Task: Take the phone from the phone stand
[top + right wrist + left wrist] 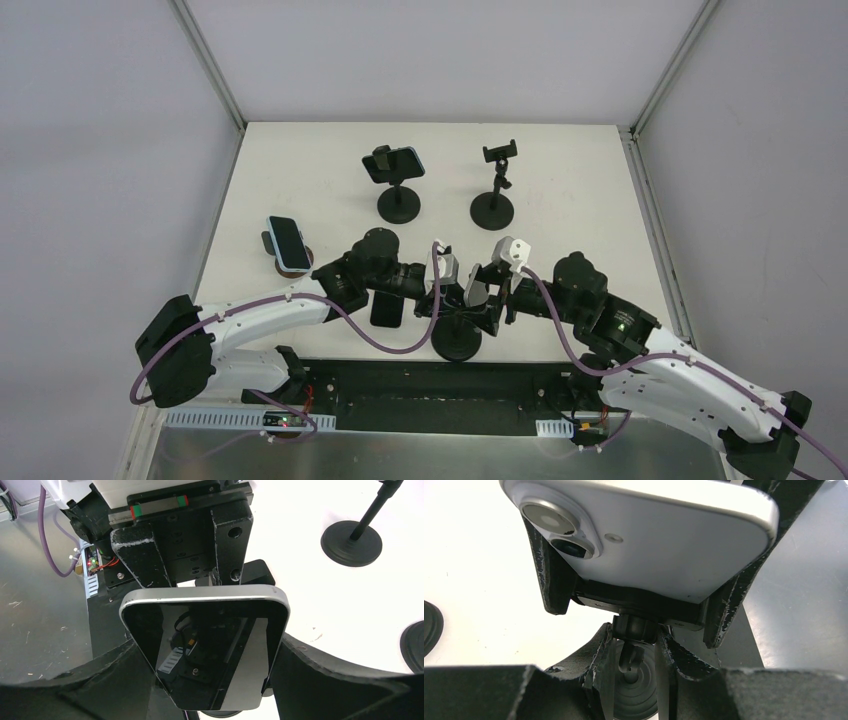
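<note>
A silver-white phone sits with its back against the black clamp of the phone stand near the table's front edge. My right gripper is shut on the phone's two long sides, and its dark screen faces the right wrist camera. My left gripper is shut on the stand's neck just below the clamp, above the round base. In the top view the two grippers, left and right, meet over the stand.
A second stand holding a phone and an empty stand are at the back. A blue-edged phone rests on a brown holder at the left. A black phone lies flat under the left arm.
</note>
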`<state>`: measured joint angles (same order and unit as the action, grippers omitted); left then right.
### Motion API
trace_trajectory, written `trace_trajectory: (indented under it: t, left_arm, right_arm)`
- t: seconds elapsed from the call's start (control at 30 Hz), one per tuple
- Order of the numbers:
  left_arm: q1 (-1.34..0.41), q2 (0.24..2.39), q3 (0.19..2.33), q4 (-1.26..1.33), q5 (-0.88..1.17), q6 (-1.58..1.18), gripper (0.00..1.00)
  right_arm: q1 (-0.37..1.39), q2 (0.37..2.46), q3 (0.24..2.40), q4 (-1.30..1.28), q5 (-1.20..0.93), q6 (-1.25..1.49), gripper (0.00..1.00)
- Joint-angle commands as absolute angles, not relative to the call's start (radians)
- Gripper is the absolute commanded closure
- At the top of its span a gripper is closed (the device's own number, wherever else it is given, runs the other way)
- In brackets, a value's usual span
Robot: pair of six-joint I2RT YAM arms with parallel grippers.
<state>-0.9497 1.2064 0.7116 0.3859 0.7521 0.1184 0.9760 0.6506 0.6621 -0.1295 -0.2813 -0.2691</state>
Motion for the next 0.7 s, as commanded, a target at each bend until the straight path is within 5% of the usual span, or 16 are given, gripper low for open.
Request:
trace_trajectory:
  t: [0.0, 0.2, 0.67]
  left_arm:
    - [-0.949, 1.183, 0.738, 0.508, 0.789, 0.133, 1.00]
    - [-0.948, 1.182, 0.725, 0.508, 0.863, 0.150, 1.00]
    - [-0.951, 1.208, 0.777, 0.508, 1.081, 0.059, 1.00]
  right_arm:
    - [0.986, 0.645, 0.671, -0.113, -0.288, -0.242, 0.75]
    - [0.972, 0.625, 0.629, -0.083, -0.256, -0.268, 1.00]
    - [0.639, 0.789, 0.655, -0.129, -0.423, -0.381, 1.00]
